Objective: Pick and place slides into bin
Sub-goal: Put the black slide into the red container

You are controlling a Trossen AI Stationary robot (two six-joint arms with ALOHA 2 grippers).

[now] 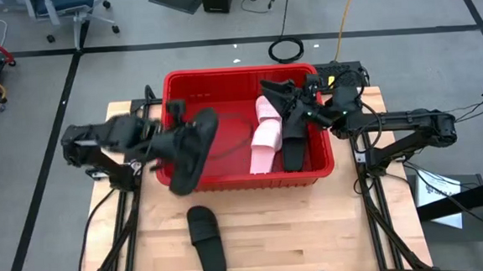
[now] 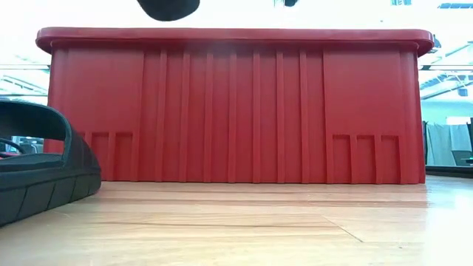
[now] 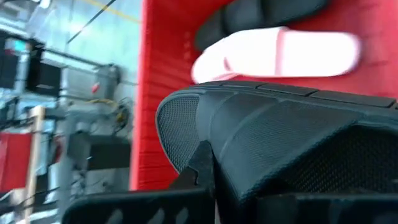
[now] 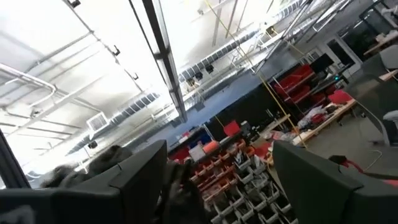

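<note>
Wooden table (image 1: 314, 223) — bin (image 1: 244, 182), black slide (image 1: 207, 240)

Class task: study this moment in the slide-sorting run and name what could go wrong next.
1. The left gripper holds a black slide across the red bin's front rim; released here, it might catch the rim or drop onto the table.
2. One black slide remains on the table and could be overlooked.

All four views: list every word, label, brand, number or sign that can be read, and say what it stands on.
No text can be read in any view.
Paper sheet beside the table's right edge: dark print on it, too small to read.
Red bin: plain ribbed wall, no label showing.
Black slide in the left gripper: textured strap, no brand visible.
Pink slides in the bin: no marking visible.
</note>
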